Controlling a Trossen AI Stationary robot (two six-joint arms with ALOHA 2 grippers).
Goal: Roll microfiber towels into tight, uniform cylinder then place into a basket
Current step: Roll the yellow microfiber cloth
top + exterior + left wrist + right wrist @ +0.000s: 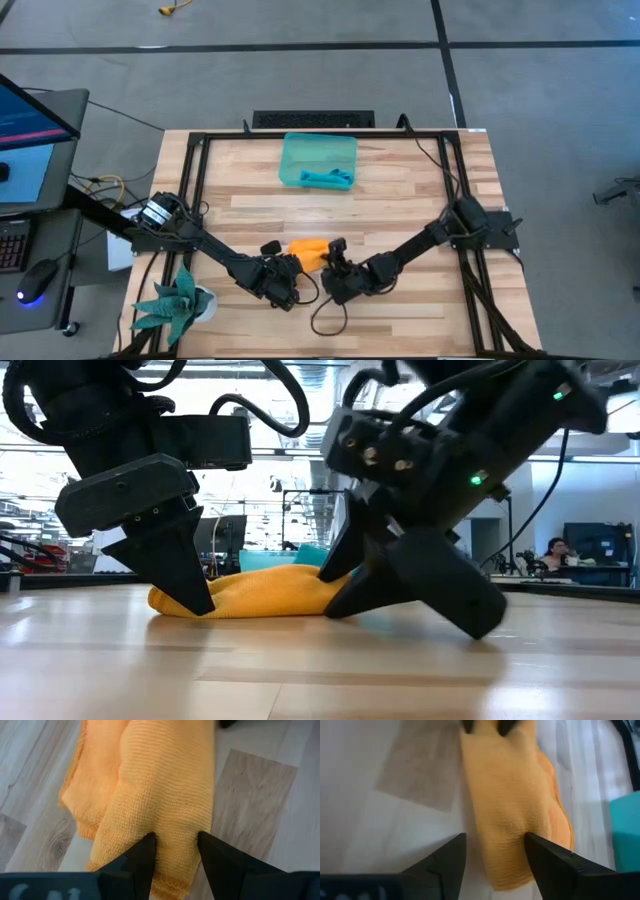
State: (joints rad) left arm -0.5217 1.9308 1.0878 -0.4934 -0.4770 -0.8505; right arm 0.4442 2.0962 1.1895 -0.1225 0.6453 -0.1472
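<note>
Orange towel (309, 252) rolled, near middle of counter, between both grippers. Left gripper (175, 851): fingers part open at one roll end. Right gripper (495, 852): fingers open, straddling other end. We'd clamp right firmly before carrying to basket (318, 160), blue towel (327, 179) already inside.

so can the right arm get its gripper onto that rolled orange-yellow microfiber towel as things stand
Probably yes. The right gripper is already down at one end of the rolled orange-yellow microfiber towel, fingers open astride it. The left gripper is part open at the opposite end, so nothing sits between the right one and the cloth.
</note>
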